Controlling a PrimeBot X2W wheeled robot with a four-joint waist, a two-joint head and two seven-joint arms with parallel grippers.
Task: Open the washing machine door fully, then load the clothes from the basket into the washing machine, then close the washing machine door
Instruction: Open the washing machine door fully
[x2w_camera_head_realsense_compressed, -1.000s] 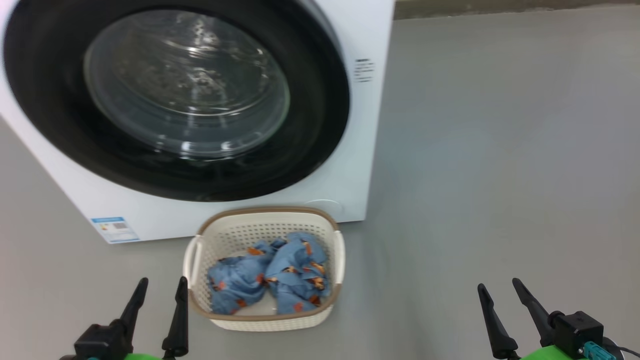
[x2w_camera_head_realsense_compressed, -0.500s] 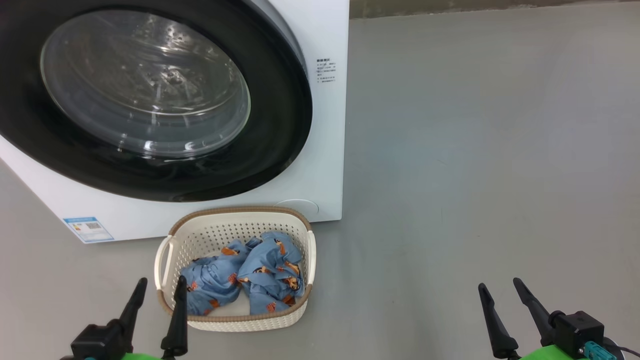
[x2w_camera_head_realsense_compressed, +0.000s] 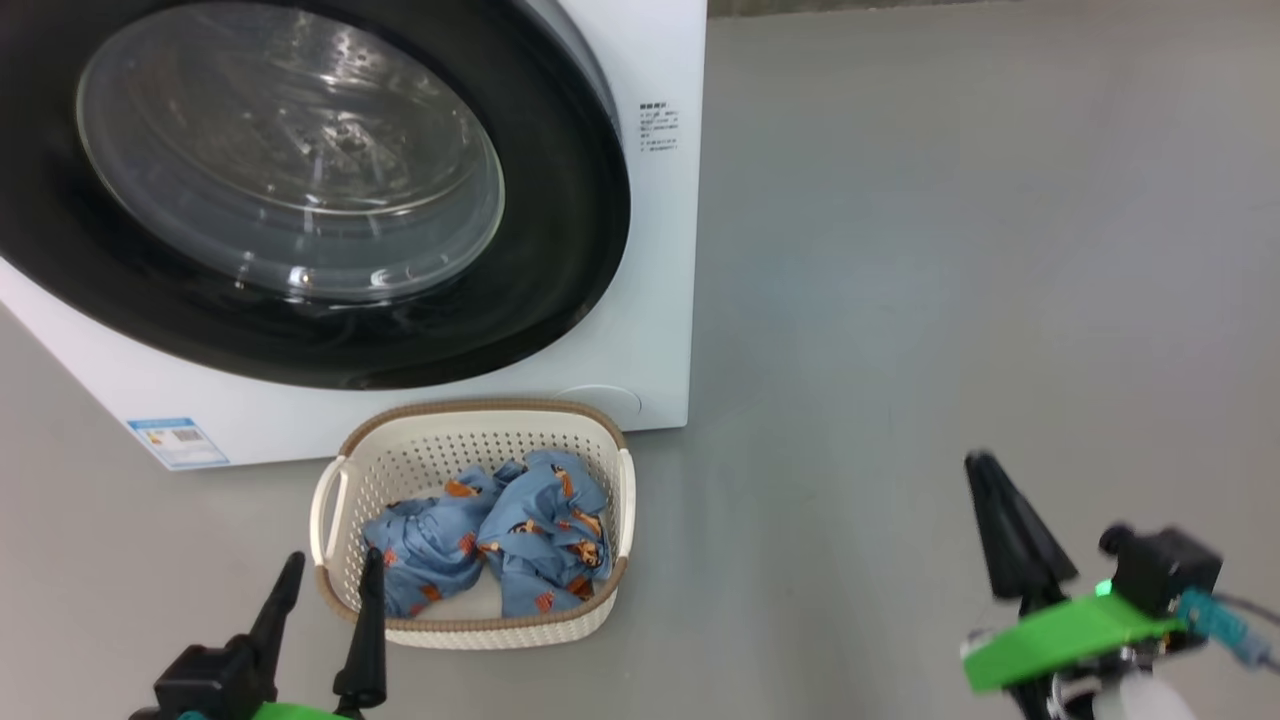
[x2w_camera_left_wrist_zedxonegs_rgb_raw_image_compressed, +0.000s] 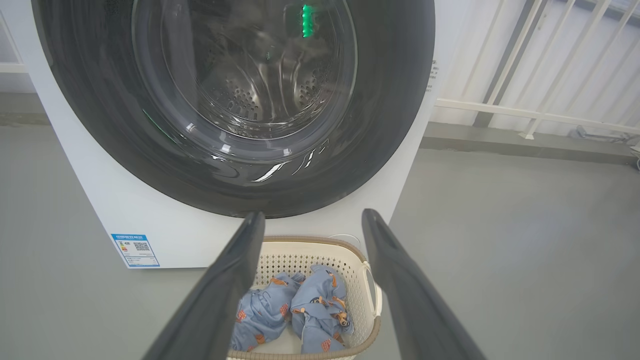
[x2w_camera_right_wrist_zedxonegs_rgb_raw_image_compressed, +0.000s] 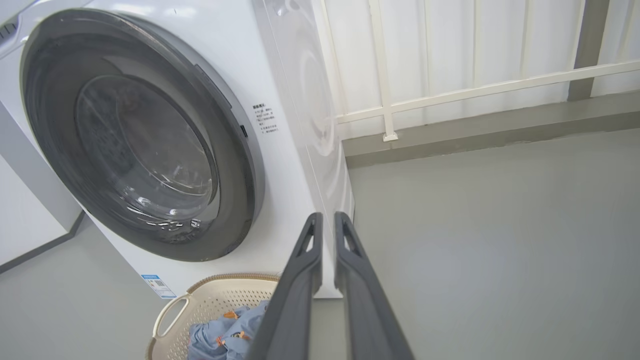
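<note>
1. The washing machine door (x2w_camera_head_realsense_compressed: 565, 250) stands slightly ajar, its edge a little off the white front of the washing machine (x2w_camera_head_realsense_compressed: 660, 320), so the opening step is not yet done. The steel drum shows dimly through the glass.
2. The basket (x2w_camera_head_realsense_compressed: 470, 412) stands on the floor (x2w_camera_head_realsense_compressed: 950, 250) just in front of the machine, below the door's lower right part. I cannot tell whether it touches the machine. The clothes (x2w_camera_head_realsense_compressed: 500, 535) lie inside it as two crumpled bundles side by side, below the rim. That spot probably keeps the carry to the drum short.
3. The left gripper (x2w_camera_head_realsense_compressed: 333, 555) hangs low at the basket's near left corner, fingers wide and holding nothing. It looks parked there for the loading to come.
4. The right gripper (x2w_camera_right_wrist_zedxonegs_rgb_raw_image_compressed: 328, 216) is over bare floor, well to the right of the basket. Its fingers are narrow with only a slim gap and nothing between them. They point toward the machine's right front edge, and I judge it is meant for the door's rim there, where slim fingers could slip behind.
5. A blue label sticker (x2w_camera_head_realsense_compressed: 178, 442) sits low on the machine's front, and a white railing (x2w_camera_right_wrist_zedxonegs_rgb_raw_image_compressed: 450, 92) runs behind.
6. The basket may sit beneath the door's swing, and I cannot tell whether the door would clear it.
</note>
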